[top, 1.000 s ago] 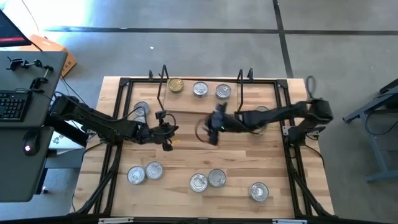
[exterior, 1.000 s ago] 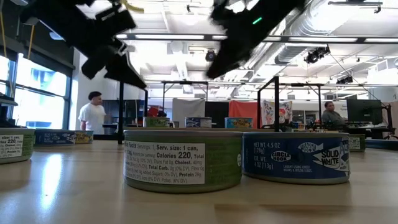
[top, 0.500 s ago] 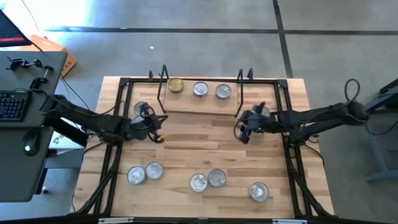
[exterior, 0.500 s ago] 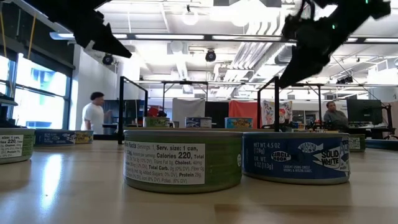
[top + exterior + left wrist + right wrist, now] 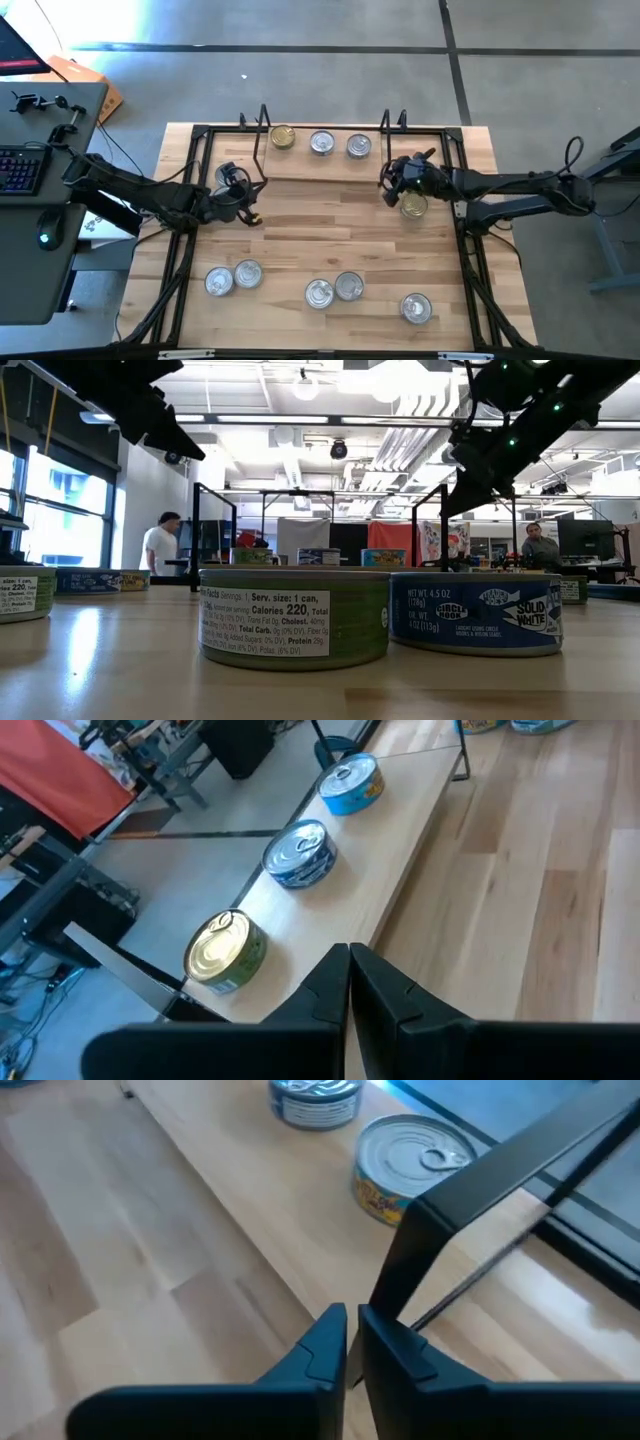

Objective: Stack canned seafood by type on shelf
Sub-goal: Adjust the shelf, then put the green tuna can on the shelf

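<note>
reaching in from the table's right edge, the right arm lies stretched out low and nearly straight, its right gripper just beside the shelf's right upright end. its fingers are drawn together to a thin slit and carry nothing, the black rod of the frame right ahead of the tips. a gold tin sits on the tabletop under the right gripper. on the other side the left arm bends in from the left edge, its left gripper near the shelf's left end, fingers pressed together, empty. three tins stand in a row on the shelf board: a gold-lidded tin, then two silver-lidded tins. five more tins lie along the table's near side.
</note>
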Controlling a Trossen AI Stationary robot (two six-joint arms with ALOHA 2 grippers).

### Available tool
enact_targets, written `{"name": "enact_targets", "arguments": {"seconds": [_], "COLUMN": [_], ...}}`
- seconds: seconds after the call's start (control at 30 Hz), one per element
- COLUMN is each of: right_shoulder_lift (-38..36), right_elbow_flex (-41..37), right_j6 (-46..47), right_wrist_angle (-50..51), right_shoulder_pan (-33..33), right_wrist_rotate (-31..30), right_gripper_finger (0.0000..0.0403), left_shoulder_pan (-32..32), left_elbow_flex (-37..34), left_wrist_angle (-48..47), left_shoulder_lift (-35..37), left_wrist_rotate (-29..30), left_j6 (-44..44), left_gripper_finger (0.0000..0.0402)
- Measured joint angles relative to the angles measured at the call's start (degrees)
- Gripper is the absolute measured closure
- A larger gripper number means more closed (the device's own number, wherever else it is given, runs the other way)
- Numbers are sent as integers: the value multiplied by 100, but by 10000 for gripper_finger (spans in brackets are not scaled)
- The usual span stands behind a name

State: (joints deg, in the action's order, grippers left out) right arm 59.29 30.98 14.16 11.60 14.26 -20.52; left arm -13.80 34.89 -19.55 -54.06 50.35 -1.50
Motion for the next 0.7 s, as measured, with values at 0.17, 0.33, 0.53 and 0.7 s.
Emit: {"name": "enact_targets", "arguments": {"seconds": [0.17, 0.33, 0.53, 0.7], "right_shoulder_lift": [1, -10, -94, -82], "right_elbow_flex": [0, -4, 0, 0], "right_j6": [-117, -260, -247, -350], "right_wrist_angle": [-29, -239, -890, -1243], "right_shoulder_pan": [263, 180, -472, -1362], "right_wrist_rotate": [-1, 17, 253, 402], "right_gripper_finger": [384, 385, 385, 385], "left_shoulder_pan": [0, -25, -181, -356], "left_elbow_flex": [0, 0, 0, 0], "left_wrist_angle": [0, 0, 3, 15], "left_shoulder_lift": [0, 0, 0, 0], "left_wrist_rotate": [-1, 0, 0, -43], "left_j6": [-2, -143, -144, -142], "left_gripper_finger": [397, 397, 397, 397]}}
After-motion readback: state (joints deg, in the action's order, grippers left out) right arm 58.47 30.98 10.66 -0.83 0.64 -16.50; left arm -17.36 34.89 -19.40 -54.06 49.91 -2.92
